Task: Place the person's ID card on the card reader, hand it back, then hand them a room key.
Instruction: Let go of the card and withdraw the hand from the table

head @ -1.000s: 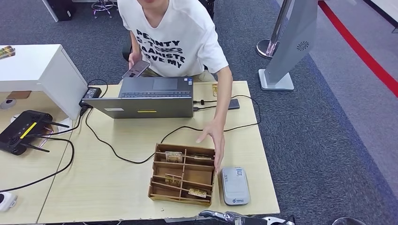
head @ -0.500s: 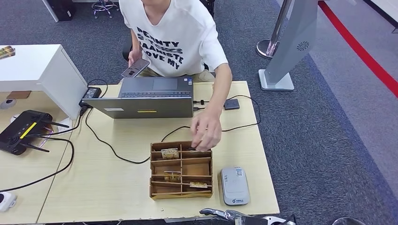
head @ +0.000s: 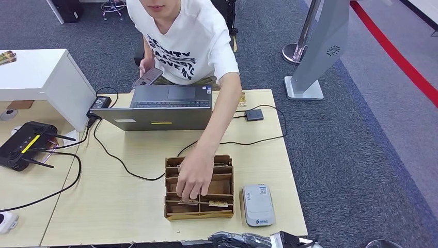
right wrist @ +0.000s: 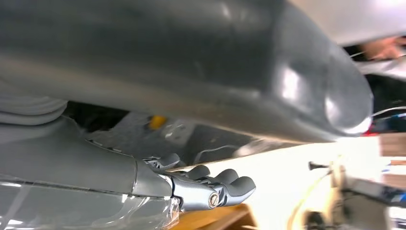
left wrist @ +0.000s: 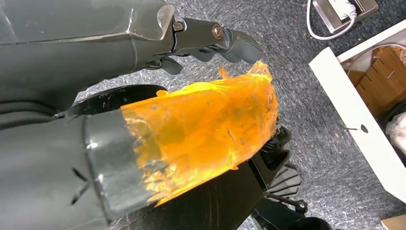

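Card reader (head: pixel 258 204) sits flat on the table (head: pixel 103 201), near our front edge, just beside the wooden divided tray (head: pixel 223 182) on its right. No ID card on it, and we can't spot one anywhere. Room keys are probably the small tags in the tray compartments, one visible at (head: pixel 219 203); too small to confirm.

Person's hand (head: pixel 193 178) is inside the tray, covering the middle compartments; other hand holds a phone (head: pixel 148 76) behind the laptop (head: pixel 162 107).

Our right hand (head: pixel 238 239) is low at the table's front edge, fingers open, nothing in them. Left hand (left wrist: pixel 210 40) hangs over the floor; fingers open, nothing in them.

Our read: task hasn't started. Risks:
- reaching for the tray now collides with the person's hand
- tray is light, any knock shoves it into the reader
- cable (head: pixel 129 168) runs just behind the tray, snag hazard
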Action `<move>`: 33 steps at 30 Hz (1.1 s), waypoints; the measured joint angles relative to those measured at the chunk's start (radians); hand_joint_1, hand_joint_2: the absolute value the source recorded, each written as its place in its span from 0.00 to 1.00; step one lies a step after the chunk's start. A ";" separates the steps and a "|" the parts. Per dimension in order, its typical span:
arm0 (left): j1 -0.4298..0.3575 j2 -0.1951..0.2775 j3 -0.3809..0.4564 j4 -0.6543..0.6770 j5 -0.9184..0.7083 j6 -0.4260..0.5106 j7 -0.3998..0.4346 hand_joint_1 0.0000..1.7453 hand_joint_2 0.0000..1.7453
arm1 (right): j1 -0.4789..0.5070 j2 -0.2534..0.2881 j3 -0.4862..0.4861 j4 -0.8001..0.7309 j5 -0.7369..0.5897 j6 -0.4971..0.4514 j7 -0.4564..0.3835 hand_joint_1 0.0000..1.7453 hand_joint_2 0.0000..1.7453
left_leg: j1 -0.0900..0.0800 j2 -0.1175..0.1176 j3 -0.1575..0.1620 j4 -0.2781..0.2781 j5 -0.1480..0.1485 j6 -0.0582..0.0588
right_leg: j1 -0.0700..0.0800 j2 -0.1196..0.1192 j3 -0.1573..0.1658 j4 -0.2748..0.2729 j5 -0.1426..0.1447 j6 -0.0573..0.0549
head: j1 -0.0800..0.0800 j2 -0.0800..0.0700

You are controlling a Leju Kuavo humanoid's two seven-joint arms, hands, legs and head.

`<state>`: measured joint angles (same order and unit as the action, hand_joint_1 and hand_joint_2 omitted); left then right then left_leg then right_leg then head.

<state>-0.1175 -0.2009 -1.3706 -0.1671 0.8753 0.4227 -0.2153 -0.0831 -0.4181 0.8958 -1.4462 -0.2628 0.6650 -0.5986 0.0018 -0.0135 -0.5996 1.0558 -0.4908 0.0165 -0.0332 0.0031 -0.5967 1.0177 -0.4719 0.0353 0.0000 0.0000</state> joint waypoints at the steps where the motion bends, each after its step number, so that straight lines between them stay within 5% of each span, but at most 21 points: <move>1: 0.000 0.000 0.000 0.000 0.001 0.000 -0.002 0.00 0.00 | 0.003 0.003 -0.005 -0.013 -0.011 0.019 -0.009 0.00 0.00 | 0.000 0.000 0.000 0.000 0.000 0.000 | 0.000 0.000 0.000 0.000 0.000 0.000 | 0.000 0.000; 12: -0.005 0.003 0.000 0.000 -0.003 -0.043 -0.006 0.00 0.00 | 0.019 0.100 -0.094 -0.151 -0.153 0.147 -0.010 0.00 0.00 | 0.000 0.001 0.000 0.000 0.000 0.000 | 0.000 0.000 0.000 0.000 0.000 0.000 | 0.000 0.000; 19: -0.033 0.017 0.000 0.000 -0.021 -0.151 0.042 0.00 0.00 | 0.020 0.185 -0.178 -0.190 -0.258 0.182 0.028 0.00 0.00 | 0.000 0.001 0.001 0.000 0.000 0.000 | 0.000 0.000 0.000 0.000 0.000 0.000 | 0.001 0.000; 33: -0.080 0.038 0.001 0.000 -0.014 -0.183 0.066 0.00 0.00 | 0.062 0.271 -0.300 -0.246 -0.261 0.189 0.052 0.00 0.00 | 0.000 0.001 0.001 0.000 0.000 -0.001 | 0.000 0.001 0.000 0.001 0.000 0.000 | 0.001 0.000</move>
<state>-0.1976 -0.1627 -1.3698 -0.1671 0.8614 0.2394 -0.1497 -0.0214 -0.1474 0.5958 -1.6921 -0.5237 0.8545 -0.5470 0.0021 -0.0124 -0.5990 1.0558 -0.4905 0.0159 -0.0331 0.0038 -0.5969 1.0183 -0.4719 0.0351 0.0009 0.0000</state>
